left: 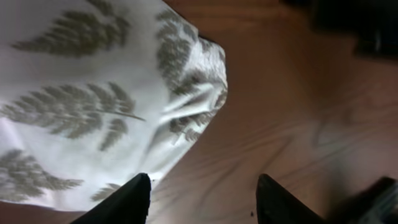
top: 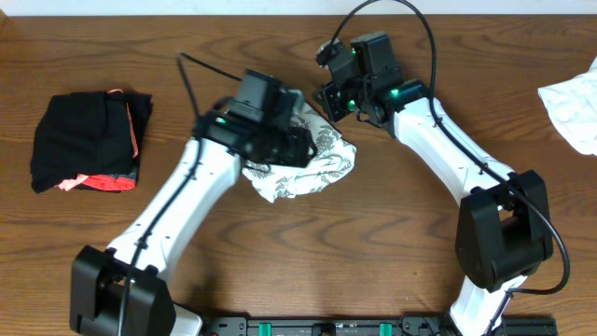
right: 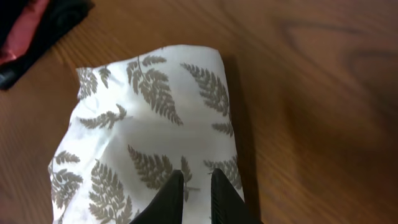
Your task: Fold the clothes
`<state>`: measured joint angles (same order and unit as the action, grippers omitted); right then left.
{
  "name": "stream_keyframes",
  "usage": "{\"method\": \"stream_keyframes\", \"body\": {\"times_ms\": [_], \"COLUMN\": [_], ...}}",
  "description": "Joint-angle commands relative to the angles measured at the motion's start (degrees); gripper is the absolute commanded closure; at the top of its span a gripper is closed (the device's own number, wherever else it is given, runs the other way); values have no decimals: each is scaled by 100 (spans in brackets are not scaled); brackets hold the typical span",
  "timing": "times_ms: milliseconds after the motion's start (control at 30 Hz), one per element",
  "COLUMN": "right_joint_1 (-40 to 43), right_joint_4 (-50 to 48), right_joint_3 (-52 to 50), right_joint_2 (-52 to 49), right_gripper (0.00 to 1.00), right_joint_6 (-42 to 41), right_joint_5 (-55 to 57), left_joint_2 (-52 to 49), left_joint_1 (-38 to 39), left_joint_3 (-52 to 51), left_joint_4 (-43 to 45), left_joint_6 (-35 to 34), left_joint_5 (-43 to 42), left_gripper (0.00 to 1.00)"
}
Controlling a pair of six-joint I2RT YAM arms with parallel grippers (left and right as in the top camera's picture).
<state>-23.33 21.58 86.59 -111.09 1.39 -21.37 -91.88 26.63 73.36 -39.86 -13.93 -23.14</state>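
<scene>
The right gripper (right: 196,193) has its two black fingers only narrowly parted, the tips well above a thin white fabric dress with a grey-green fern-leaf print (top: 312,168). The left gripper (left: 205,199) stands wide with nothing between its fingers, one tip just beside the dress's edge, over bare wood. The dress lies bunched in a compact heap mid-table, between both arms. On the brown wooden table (top: 326,252), a black cloth bundle with coral-pink trim (top: 84,140) lies well to the left, and a plain white cloth (top: 574,103) lies at the right edge.

The left arm (top: 187,191) hides much of the dress (top: 312,173) (white cloth (top: 574,103) cut at the edge).
</scene>
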Motion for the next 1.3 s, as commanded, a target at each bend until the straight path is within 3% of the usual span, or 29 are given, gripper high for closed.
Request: {"method": "stream_keyframes", "body": {"times_ms": [0,267,433,667,967,1133,1267], "right_joint_1": [66,389,811,1211,1307,1274,1108], "right_joint_4": [-31,-15,577,1121,1696,1790,1757], "right_joint_3": [304,387,557,562,562,562,562], "right_joint_2": [-179,-234,-101,114,122,122,122], "right_gripper": [85,84,85,87,89,89,90], "right_joint_6": [74,79,-57,-48,-48,-24,501], "right_joint_5": [238,1333,1338,1340,1189,743,-50], "left_joint_2": [33,-374,-1150,-2028,-1998,-1993,-1945], "left_joint_1": [577,1427,1453,1392,507,-273,-809], "left_joint_3": [-142,-487,-562,-562,-564,-564,-564], "left_joint_4": [-22,715,1294,1113,-533,-608,-570], "left_joint_6": [-310,-459,-885,-1001,-1812,-1810,-1858], "left_joint_5": [1073,1661,1652,1882,4758,5086,5080], "left_gripper": [45,45,45,45,45,45,45]}}
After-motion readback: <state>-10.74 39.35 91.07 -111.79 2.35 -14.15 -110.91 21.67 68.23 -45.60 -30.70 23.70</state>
